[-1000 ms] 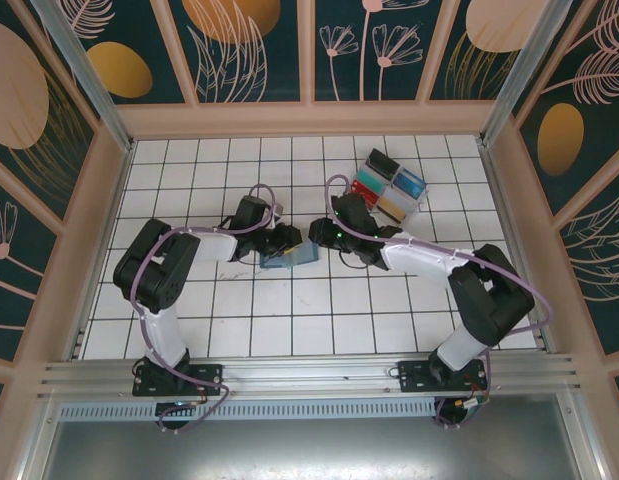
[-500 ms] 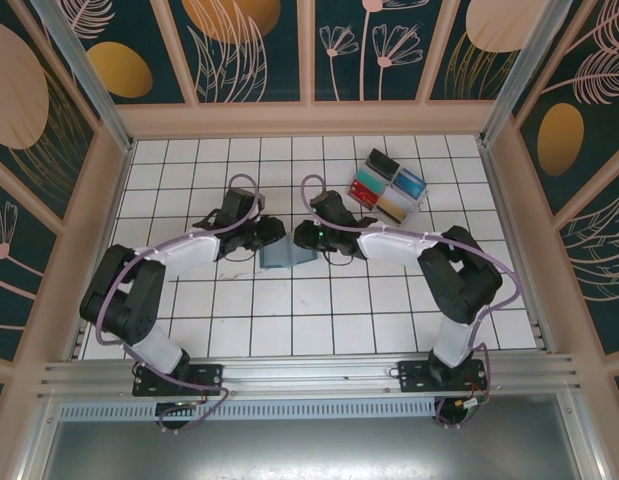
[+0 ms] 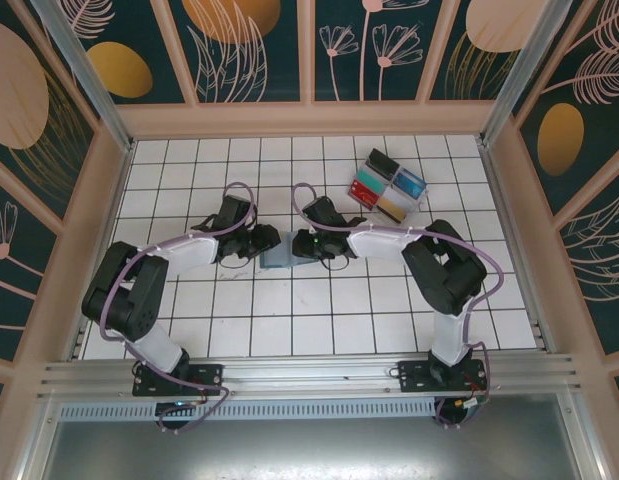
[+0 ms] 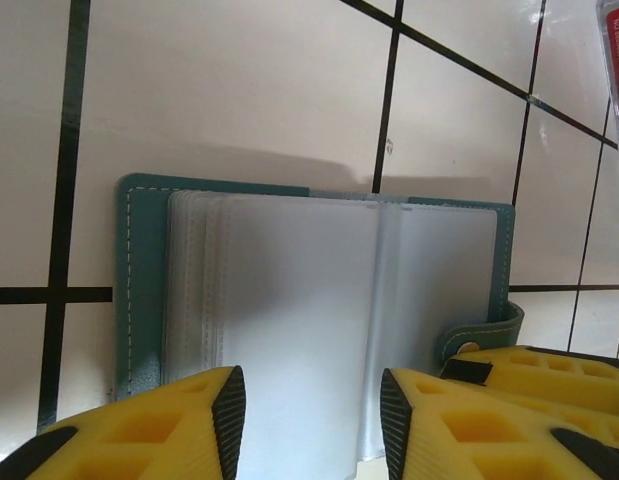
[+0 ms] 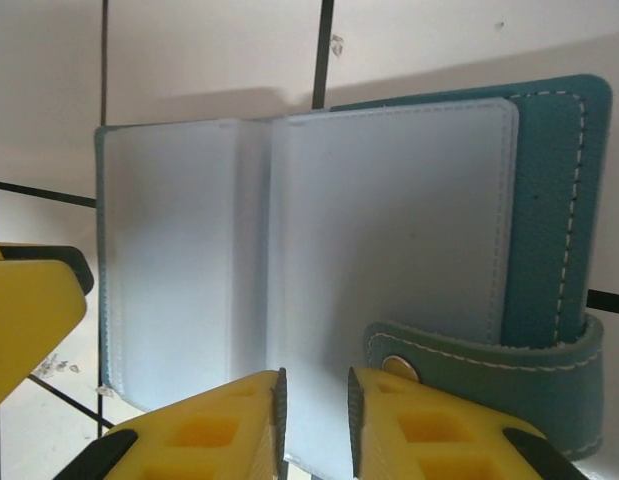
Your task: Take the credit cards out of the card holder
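Note:
The teal card holder (image 3: 281,256) lies open on the white tiles between my two grippers. Its frosted clear sleeves (image 4: 319,290) face up and look blank; no credit cards show in them. My left gripper (image 4: 309,405) hangs open over the holder's near edge, with nothing between its pads. My right gripper (image 5: 314,405) hovers over the opposite edge, jaws a narrow gap apart, with no page pinched between them. Beside it lies the snap strap (image 5: 489,365). In the top view the left gripper (image 3: 261,243) and right gripper (image 3: 307,245) flank the holder closely.
A clear tray (image 3: 389,186) of coloured cards stands at the back right. A red edge (image 4: 616,50) shows at the corner of the left wrist view; I cannot tell what it is. Dark teal walls ring the tiled floor.
The right arm has drawn in toward the holder, sliding left. The holder now lies spread open and flat. The left gripper's jaws have widened.

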`<move>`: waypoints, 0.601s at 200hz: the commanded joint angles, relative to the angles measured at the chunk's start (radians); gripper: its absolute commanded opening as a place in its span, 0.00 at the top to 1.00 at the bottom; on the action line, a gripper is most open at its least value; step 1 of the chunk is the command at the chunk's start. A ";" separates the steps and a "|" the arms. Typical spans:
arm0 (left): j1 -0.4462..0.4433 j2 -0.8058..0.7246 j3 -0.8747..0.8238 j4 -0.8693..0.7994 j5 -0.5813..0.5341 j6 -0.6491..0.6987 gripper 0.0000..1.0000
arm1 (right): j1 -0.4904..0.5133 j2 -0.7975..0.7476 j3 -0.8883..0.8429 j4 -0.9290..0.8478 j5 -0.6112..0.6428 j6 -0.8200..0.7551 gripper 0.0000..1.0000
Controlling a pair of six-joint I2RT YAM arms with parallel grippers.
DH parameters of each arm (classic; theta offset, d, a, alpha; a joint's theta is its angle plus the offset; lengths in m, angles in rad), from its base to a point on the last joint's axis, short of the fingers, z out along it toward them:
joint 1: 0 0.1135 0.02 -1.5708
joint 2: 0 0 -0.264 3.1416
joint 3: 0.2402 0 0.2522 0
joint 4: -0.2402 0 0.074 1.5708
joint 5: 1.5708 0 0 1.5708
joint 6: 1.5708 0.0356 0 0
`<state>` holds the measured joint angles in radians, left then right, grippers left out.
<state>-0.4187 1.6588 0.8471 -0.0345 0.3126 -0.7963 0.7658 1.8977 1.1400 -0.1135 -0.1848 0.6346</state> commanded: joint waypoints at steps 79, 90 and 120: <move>-0.002 0.049 0.028 -0.061 -0.045 0.022 0.55 | 0.009 0.054 0.037 -0.051 0.001 -0.021 0.73; -0.002 0.043 0.032 -0.074 -0.064 0.026 0.55 | 0.009 0.059 0.037 -0.052 -0.001 -0.021 0.73; -0.002 0.030 0.035 -0.082 -0.076 0.028 0.55 | 0.009 0.066 0.037 -0.052 0.001 -0.021 0.73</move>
<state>-0.4191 1.6917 0.8604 -0.0616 0.2745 -0.7883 0.7662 1.9339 1.1587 -0.1326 -0.1848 0.6296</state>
